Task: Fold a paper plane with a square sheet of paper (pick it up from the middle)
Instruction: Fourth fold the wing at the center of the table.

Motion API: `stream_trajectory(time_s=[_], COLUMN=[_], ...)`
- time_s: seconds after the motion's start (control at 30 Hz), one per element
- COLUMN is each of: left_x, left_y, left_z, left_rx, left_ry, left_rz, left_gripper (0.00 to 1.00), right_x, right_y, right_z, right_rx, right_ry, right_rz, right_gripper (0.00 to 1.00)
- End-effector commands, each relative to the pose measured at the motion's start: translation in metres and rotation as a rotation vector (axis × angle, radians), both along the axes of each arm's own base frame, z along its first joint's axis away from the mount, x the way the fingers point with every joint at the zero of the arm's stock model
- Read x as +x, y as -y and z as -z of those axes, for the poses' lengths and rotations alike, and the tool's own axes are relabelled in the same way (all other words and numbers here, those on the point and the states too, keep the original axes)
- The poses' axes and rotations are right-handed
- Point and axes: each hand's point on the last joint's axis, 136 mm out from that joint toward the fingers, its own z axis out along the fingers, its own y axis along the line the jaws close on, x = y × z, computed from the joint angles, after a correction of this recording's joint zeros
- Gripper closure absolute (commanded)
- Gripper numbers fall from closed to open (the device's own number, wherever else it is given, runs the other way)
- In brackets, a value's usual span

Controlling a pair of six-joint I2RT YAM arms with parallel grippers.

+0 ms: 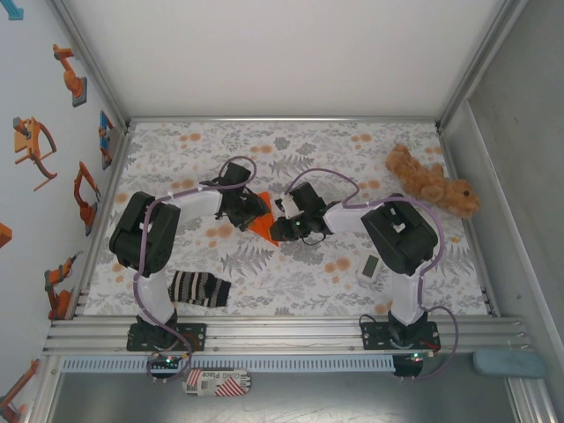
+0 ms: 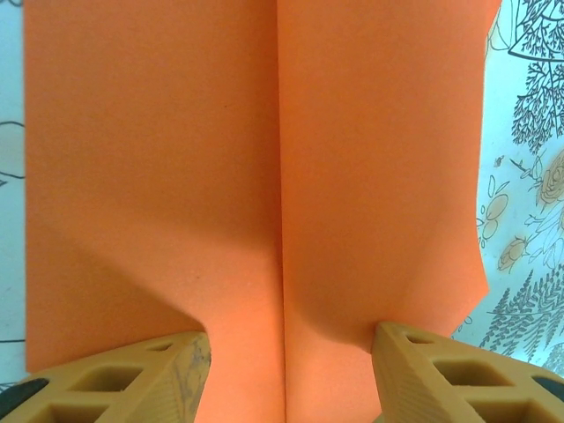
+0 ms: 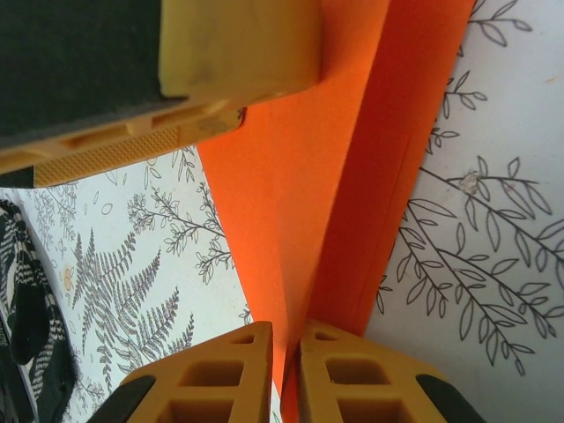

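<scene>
- Your orange paper (image 1: 262, 226) lies on the table right between the two grippers. It is folded, and a straight centre crease runs directly away from the left wrist camera.
- Your right gripper (image 3: 284, 348) has its jaws drawn almost together on the paper's near end. The thin orange layer passes between the two fingertips, so this gripper is pinching the paper.
- Ahead of that pinch, two orange faces meet along a fold line. The lighter face is to the left of the fingers and the darker one to the right.
- Your left gripper (image 2: 291, 337) stands at a middling spread, with one fingertip on each side of the crease. Both tips touch the paper's surface and dimple it, pressing on it rather than clamping it.
- Ahead and to the upper left of the right gripper, one pale finger (image 3: 238, 44) of the left gripper sits against the paper.
- The floral table cover (image 1: 352, 150) lies under both grippers.
- The striped sock (image 1: 199, 288) lies behind the left gripper, close to that arm's base.
- The brown plush toy (image 1: 432, 182) lies well apart from the right gripper, out to its right.
- A small white device (image 1: 370, 267) rests behind the right gripper, beside that arm.
</scene>
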Motion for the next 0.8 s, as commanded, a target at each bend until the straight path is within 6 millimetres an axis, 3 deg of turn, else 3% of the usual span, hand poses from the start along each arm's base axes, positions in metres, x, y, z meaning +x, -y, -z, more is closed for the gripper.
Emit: stream_trajectory(time_s=[0.0,0.2,0.4,0.6,0.77], left_x=[-0.072,-0.075,-0.073,-0.061,-0.040], left_y=[-0.066,-0.068,-0.067,-0.058,-0.038], left_z=[0.077,0.081,0.079,0.068,0.048], left_rx=[0.309,0.318,0.306,0.258,0.161], left_ry=[-0.296,-0.311,-0.303,-0.263,-0.180], left_rz=[-0.028,-0.036,-0.035,-0.023,0.023], left_gripper=[0.45,0.46,0.46,0.46,0.43], right_x=[0.007,0.010,0.008,0.004,0.003], right_y=[0.029,0.027,0.022,0.019,0.018], right_z=[0.028,0.016,0.019,0.020,0.020], right_rx=[-0.124,-0.101,-0.085,-0.036,0.006], right_ry=[-0.008,0.021,-0.011,-0.058,-0.101], right_rz=[0.095,0.101,0.086,0.073,0.056], right_gripper=[0.85,0.90,0.95,0.97,1.00])
